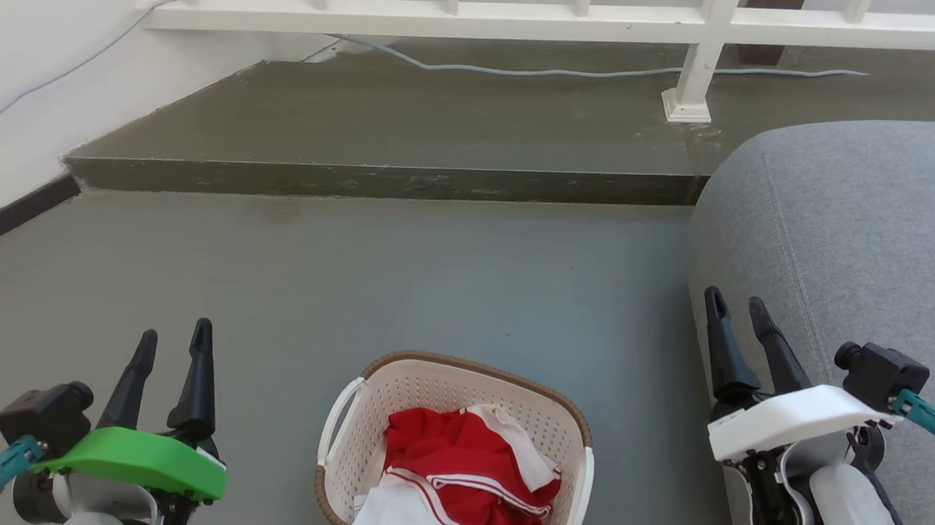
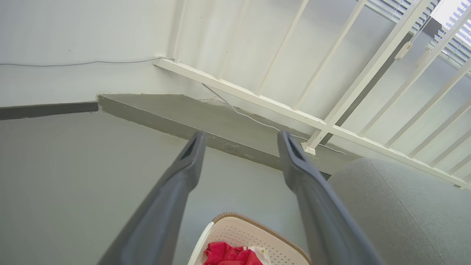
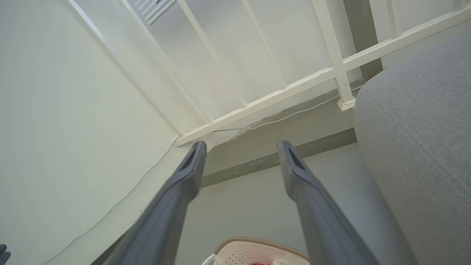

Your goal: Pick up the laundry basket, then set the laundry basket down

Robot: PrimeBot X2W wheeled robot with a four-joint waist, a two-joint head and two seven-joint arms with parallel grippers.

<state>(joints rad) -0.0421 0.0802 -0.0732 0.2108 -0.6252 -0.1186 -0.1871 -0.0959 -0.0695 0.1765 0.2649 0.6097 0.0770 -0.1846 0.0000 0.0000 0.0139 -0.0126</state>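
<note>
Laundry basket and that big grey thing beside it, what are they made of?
The laundry basket looks like cream plastic, full of small holes; its brown rim seems moulded to imitate weave. The grey seat looks like woven fabric, with a stitched seam.

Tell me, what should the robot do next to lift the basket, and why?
Probably bring the left gripper and right gripper down and inward to the handles of the basket. Both grippers are open and apart from it, one on each side. It sits on the floor with clothes inside, so nothing is gripped yet.
</note>
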